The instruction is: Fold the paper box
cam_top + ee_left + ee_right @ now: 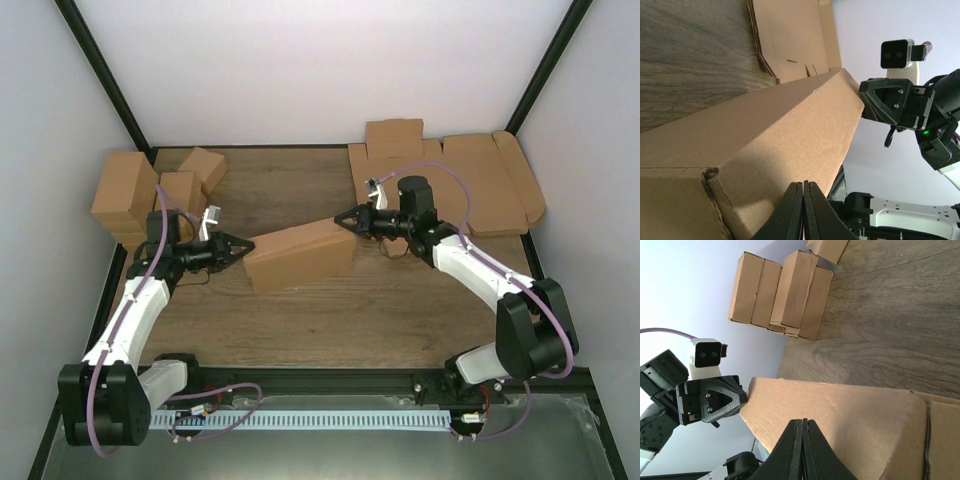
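Wrist view of the left gripper: black fingers closed flat against each other, nothing pinched between them. Directly ahead of the tips, touching or very nearly so: near end of the plain brown cardboard paper box, folded up into a long closed shape. Crumpled corner just left of the tips. Following the box away from the tool: far end met by the black, wedge-shaped right gripper. Beyond that end, flat on the wood-grain table: unfolded brown die-cut cardboard sheets with short slits.

Own wrist view of the right gripper: fingers likewise shut on themselves, holding nothing. Tips at the box's broad brown face, contact not certain. At the box's far corner, nose of the left gripper right against the edge. Farther off past that tool, well apart from the box: cluster of small folded brown cartons, stacked close to the white wall.

From overhead: box slanting across mid-table, one closed tool at each end. Cartons behind and outside the left tool, flat sheets behind the right tool, both groups at the table's back edge.
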`<state>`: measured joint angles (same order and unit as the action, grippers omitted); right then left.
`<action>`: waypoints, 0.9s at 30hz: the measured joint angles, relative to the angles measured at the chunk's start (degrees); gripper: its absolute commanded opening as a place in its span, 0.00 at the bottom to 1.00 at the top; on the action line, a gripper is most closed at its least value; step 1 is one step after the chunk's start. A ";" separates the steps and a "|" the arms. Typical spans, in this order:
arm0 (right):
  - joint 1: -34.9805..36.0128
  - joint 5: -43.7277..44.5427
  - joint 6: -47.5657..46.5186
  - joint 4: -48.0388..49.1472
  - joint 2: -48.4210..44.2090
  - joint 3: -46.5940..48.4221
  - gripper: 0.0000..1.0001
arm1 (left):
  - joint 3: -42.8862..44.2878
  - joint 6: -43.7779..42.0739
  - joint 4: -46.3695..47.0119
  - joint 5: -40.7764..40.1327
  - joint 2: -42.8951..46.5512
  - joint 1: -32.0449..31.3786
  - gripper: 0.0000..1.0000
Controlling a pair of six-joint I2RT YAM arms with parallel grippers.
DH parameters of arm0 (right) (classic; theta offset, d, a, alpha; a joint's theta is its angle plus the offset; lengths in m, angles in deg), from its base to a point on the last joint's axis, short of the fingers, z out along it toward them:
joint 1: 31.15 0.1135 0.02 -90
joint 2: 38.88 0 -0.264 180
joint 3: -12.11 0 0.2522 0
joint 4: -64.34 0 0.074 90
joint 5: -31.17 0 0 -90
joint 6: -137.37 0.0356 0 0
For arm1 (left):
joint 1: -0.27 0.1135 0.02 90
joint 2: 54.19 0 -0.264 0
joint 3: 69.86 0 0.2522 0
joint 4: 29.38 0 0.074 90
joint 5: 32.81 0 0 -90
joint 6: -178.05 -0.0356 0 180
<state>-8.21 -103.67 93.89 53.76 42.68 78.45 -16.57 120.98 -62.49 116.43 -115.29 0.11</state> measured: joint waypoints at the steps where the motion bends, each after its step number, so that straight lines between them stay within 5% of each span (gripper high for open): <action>1: 0.00 -0.04 -0.04 -0.44 0.00 0.28 0.01 | 0.00 -0.02 0.00 0.02 -0.02 0.00 0.04; 11: -1.44 -0.09 -2.84 -8.74 0.02 9.14 0.01 | 0.22 -0.39 -0.02 -0.04 -0.31 0.00 0.04; 27: -1.81 -3.32 -2.05 -3.69 1.09 0.87 0.01 | 0.22 -0.61 -0.83 -0.28 -0.33 0.00 0.04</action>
<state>-10.03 -106.99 91.84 50.07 43.78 79.32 -16.35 120.36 -63.33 116.14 -115.62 0.11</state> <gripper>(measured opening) 0.011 0.037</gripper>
